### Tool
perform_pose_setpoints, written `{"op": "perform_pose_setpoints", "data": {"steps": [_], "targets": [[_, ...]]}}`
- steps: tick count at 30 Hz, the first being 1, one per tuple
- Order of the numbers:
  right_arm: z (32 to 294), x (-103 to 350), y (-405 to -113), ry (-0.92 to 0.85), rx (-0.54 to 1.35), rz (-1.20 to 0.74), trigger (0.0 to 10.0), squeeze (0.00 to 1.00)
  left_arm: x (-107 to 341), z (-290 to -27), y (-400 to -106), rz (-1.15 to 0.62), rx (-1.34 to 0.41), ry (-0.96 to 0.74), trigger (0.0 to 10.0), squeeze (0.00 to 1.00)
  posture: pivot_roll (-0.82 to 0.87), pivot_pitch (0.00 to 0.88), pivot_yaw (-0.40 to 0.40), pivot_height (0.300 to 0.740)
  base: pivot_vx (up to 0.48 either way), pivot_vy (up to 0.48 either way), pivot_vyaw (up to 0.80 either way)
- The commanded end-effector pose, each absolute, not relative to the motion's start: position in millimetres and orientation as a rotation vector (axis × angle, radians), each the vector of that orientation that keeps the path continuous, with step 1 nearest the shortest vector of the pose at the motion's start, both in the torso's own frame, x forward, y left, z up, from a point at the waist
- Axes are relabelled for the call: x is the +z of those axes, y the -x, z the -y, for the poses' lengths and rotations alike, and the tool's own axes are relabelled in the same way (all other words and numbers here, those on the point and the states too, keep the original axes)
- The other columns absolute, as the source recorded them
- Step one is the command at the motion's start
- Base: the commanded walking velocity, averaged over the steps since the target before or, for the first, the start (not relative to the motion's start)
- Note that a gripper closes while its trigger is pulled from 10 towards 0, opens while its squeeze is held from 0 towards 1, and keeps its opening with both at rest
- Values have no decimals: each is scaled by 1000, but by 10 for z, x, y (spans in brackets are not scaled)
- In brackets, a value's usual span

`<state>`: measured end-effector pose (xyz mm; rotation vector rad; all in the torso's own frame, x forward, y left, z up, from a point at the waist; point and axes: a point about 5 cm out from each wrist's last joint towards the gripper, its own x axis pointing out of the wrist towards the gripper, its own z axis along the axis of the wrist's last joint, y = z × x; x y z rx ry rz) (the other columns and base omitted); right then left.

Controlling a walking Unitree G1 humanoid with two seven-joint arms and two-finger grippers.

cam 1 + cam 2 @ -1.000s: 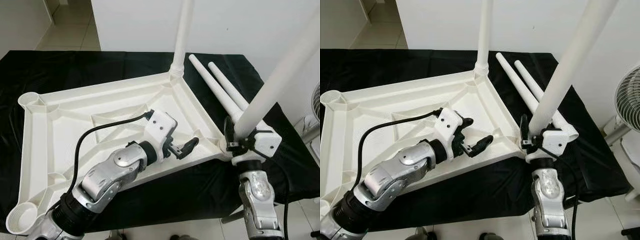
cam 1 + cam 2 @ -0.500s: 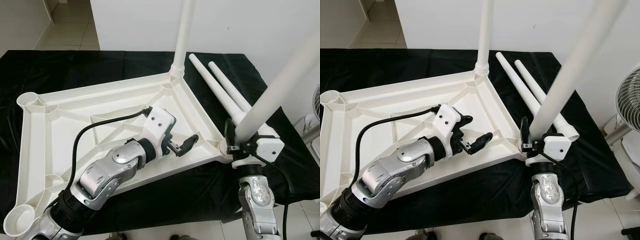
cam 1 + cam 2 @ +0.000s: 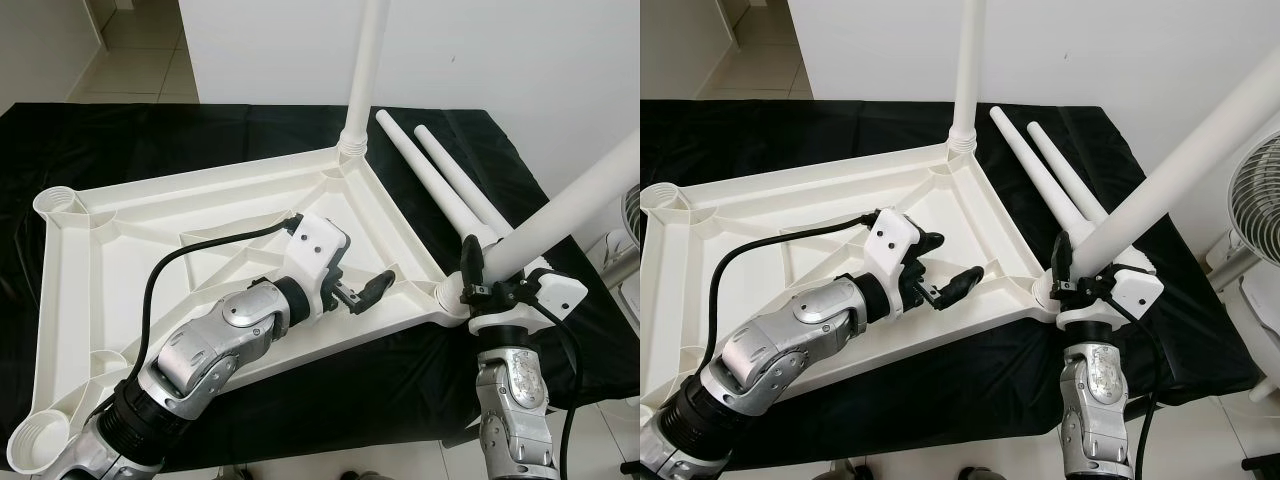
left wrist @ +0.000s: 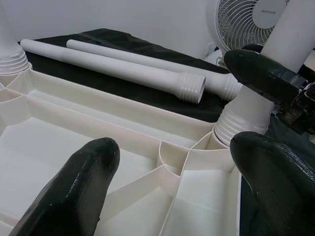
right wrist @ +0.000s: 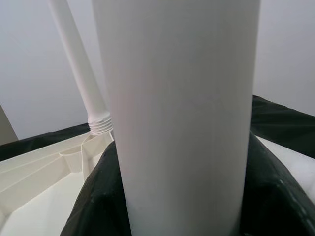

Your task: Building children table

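Where a black cloth covers the worktop (image 3: 120, 140), a white plastic tabletop (image 3: 110, 260) lies upside down, its ribbed underside up and round sockets at the corners; pale floor tiles and a white wall lie beyond. Over its near-right part hovers the left tool (image 3: 362, 291), its glossy black fingers (image 4: 78, 191) spread wide and holding nothing. At the far corner one smooth round leg (image 3: 365, 70) stands upright in its socket, its top cut off. Two spare legs (image 3: 440, 180) with threaded ends lie side by side on the cloth to the right. At the near-right corner the right tool (image 3: 480, 280) is closed around a tilted leg (image 3: 1180, 160) whose threaded base sits at that socket. A fan (image 3: 1255, 190) is partly cut off at the right edge.
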<state>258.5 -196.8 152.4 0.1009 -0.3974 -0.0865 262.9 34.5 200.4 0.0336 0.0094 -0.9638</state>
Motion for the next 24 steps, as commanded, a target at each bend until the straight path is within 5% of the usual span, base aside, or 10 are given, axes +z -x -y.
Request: {"op": "perform_pose_setpoints", "data": {"steps": [1, 24], "targets": [[1991, 1154, -2587, -99, -103, 169, 10000, 0, 2043, -289, -2510, 3, -1178, -48, 10000, 0, -6, 148, 12, 740, 0, 0, 0], [1958, 1142, -2547, 75, -16, 99, 10000, 0, 2062, -291, -2502, 3, -1167, -32, 10000, 0, -9, 164, 1, 740, 0, 0, 0]]}}
